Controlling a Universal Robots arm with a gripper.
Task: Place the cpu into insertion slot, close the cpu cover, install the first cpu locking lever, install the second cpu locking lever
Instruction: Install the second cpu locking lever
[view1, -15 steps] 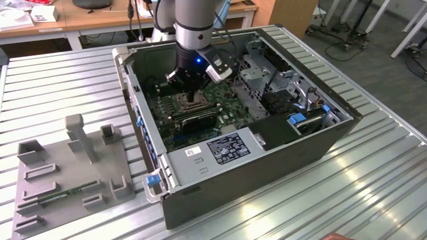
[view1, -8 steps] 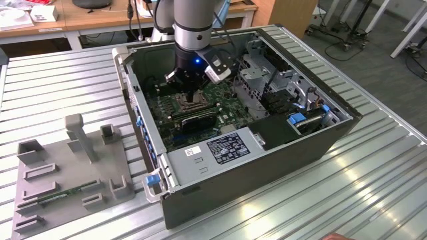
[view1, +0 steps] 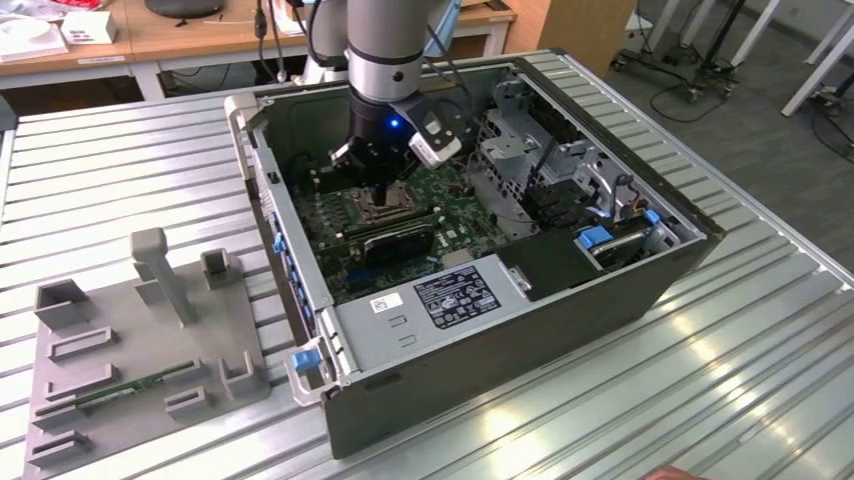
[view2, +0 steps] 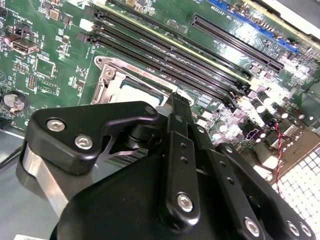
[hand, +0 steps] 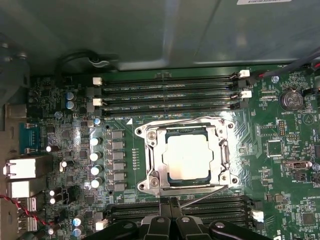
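While one claw (hand: 172, 202) hangs clenched and empty just beside the socket's edge, one cpu (hand: 191, 156) lies flat in the single insertion slot (hand: 155, 172) of the green motherboard (hand: 280, 170). One cpu cover (hand: 222, 155) lies closed around it, window up. Being square, the chip shows no long axis; its edges run parallel to the four memory slots (hand: 167, 95) beyond it.

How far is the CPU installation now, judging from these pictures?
Done: the cpu lies in the insertion slot, and the cpu cover looks closed flat around it. In hand: the gripper is at the socket's edge, holding nothing I can see. Left: I cannot tell whether either locking lever is latched.
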